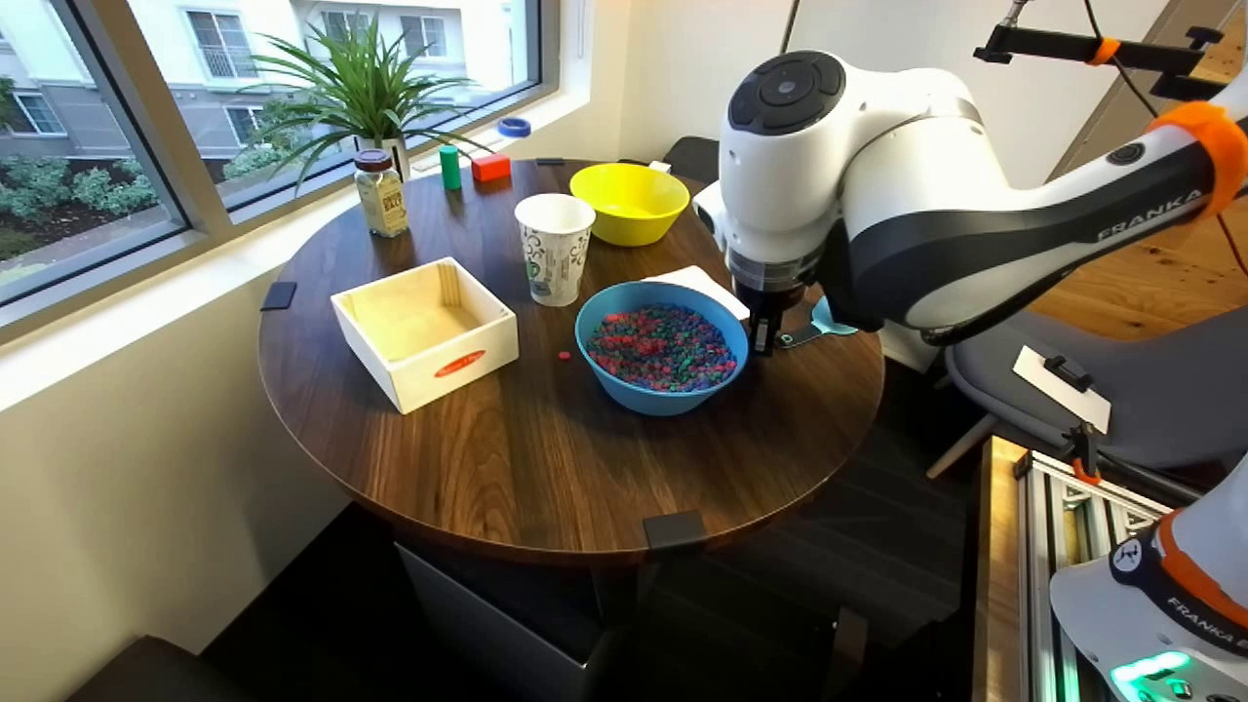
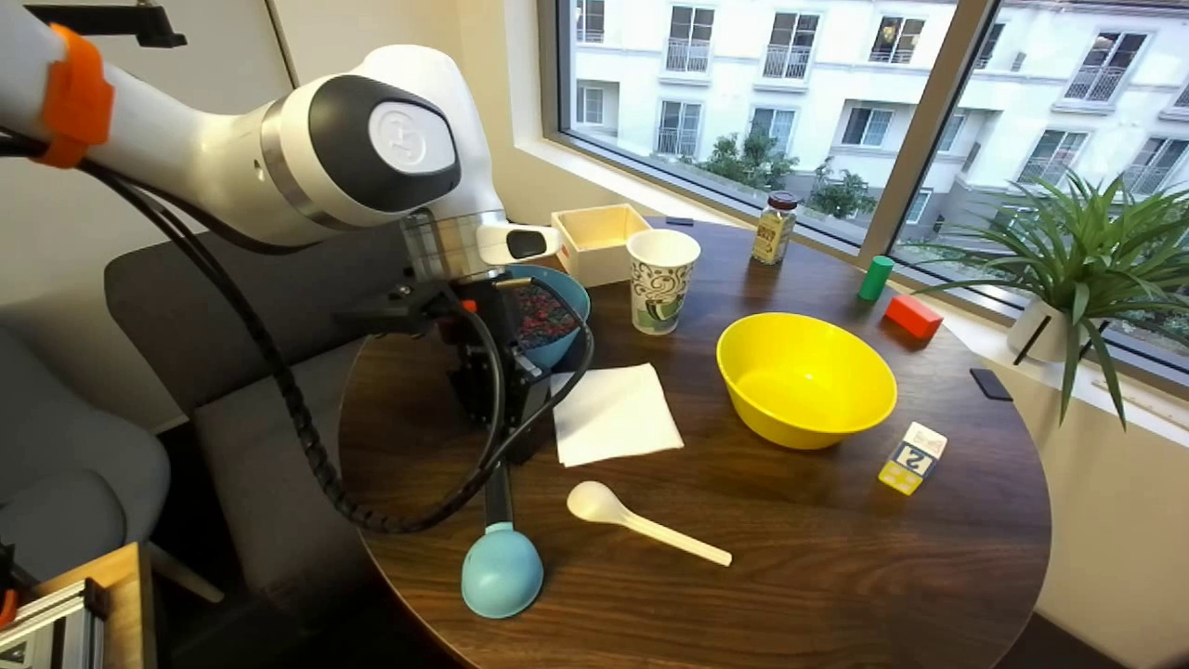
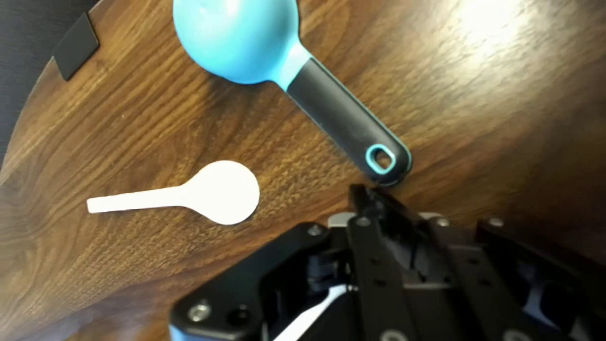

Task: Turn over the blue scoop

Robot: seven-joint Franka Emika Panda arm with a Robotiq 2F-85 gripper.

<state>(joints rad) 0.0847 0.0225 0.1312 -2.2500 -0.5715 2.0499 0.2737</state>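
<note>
- Light-blue plastic scoop (image 3: 287, 68), cup (image 3: 241, 38) mouth-down, dark-grey handle (image 3: 348, 116) ending in a blue-rimmed hole.
- It lies on the round brown wooden table (image 2: 817, 581), near a white plastic spoon (image 3: 208, 193).
- Black hand (image 1: 763, 344): fingers pressed together, just beside the handle's end.

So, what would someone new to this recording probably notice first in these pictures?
Most likely the white robot arm, reaching in over the round wooden table. Next, perhaps, in an exterior view: the yellow bowl behind the paper cup, and the blue bowl of colourful bits beside the gripper. In the wrist view, the blue scoop stands out at the top edge, domed side up.
</note>
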